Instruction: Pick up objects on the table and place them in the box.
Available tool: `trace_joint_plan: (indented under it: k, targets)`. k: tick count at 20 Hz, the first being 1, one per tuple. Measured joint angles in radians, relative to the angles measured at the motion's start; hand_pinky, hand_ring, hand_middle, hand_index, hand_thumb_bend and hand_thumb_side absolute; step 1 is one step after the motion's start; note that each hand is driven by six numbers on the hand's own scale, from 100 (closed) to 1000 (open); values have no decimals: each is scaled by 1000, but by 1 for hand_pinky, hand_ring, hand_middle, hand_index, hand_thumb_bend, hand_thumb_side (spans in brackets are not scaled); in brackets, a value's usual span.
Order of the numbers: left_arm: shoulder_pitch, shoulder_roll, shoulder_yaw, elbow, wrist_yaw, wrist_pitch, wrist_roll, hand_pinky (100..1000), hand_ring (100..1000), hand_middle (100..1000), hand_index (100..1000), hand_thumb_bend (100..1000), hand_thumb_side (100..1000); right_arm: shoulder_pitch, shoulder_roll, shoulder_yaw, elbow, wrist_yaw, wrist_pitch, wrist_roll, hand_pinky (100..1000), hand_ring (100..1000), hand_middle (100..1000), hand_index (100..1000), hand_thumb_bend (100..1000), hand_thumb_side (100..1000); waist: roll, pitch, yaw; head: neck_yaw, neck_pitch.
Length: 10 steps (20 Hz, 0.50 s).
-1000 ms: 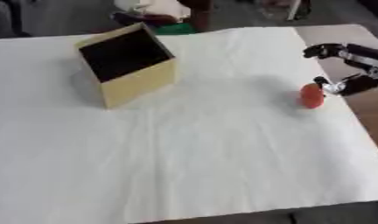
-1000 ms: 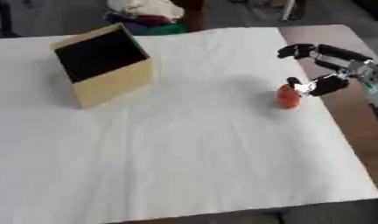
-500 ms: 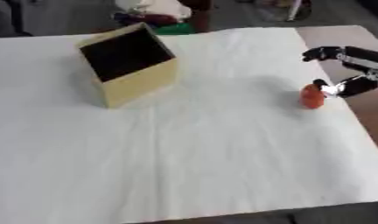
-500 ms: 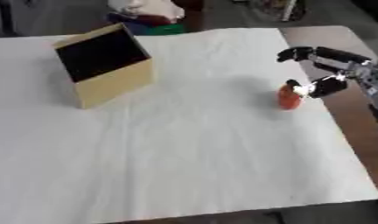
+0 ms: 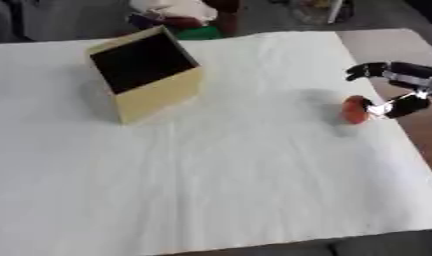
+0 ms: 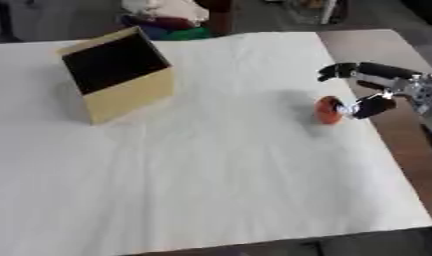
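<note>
Fingers (image 5: 368,70) of my right hand (image 5: 403,90) arch forward, spread and released; the thumb tip touches the small orange-red object (image 5: 354,110), which rests on the white cloth (image 5: 237,175) beneath them, not yet enclosed. Risk, in my judgement: the object looks rounded and smooth, so an uneven closure could roll it away from my fingertips.

Right eye view: the cardboard box (image 6: 119,75), matt tan with a dark interior, stands well apart, tilted, its opening facing up and toward me.
</note>
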<state>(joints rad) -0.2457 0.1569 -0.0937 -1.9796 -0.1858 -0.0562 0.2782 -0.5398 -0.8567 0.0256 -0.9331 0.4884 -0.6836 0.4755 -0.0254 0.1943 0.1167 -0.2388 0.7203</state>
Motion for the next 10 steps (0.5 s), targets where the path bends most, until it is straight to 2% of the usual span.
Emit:
trace_joint_plan:
  k: [4,10]
  targets:
    - [0,0,0,0,0,0,0,792,660,613,867,100,799,3,5,0,19,35,-6,-6,944,1000,974,917,100,467,1,0,0,0,0]
    - [0,0,0,0,0,0,0,792,660,613,867,100,799,3,10,0,49,85,-19,-19,946,1000,974,900,100,500,2,0,0,0,0]
